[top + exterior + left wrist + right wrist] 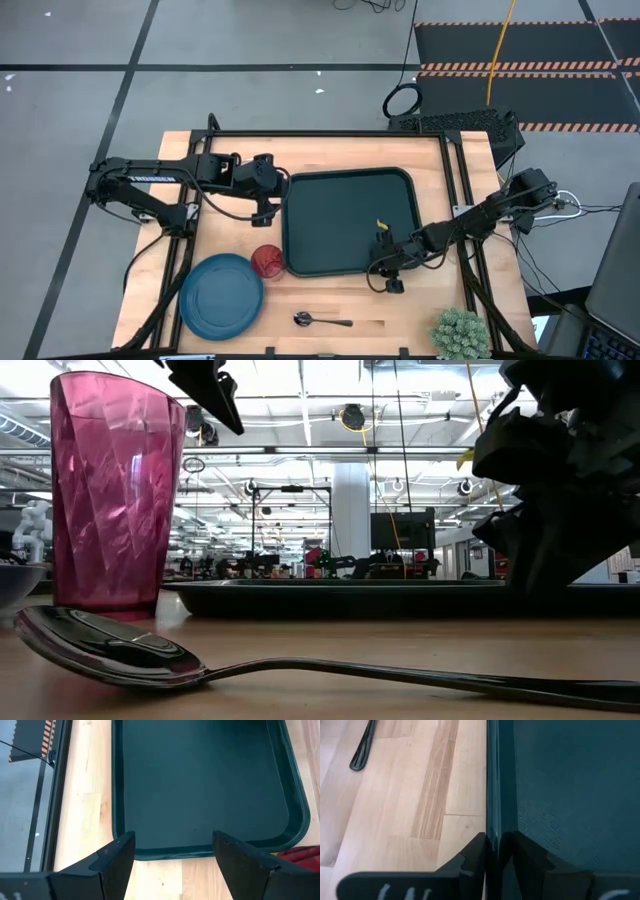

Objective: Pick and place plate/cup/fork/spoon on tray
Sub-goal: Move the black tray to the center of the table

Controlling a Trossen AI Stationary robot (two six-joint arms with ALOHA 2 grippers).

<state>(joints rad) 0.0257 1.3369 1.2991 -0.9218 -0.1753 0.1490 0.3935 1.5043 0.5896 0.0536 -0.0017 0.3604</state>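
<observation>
The dark green tray lies in the middle of the table. My right gripper is at its near edge, close to the right corner, shut on the rim. My left gripper hangs open above the tray's left edge, touching nothing. The red cup stands upright off the tray's near left corner. Beside it the blue plate lies flat. The dark spoon lies near the table's front edge, its bowl pointing left. The fork is out of view. My right gripper has the tray's raised rim between its two fingers, one finger outside over the wood and the other inside over the tray's floor. The fingers slant down from the table's near right side. In the low view the tray lies flat on the table.
A green plant stands at the table's near right corner. A dark laptop sits off the right edge. Bare wood shows along the front edge between the spoon and the plant.
</observation>
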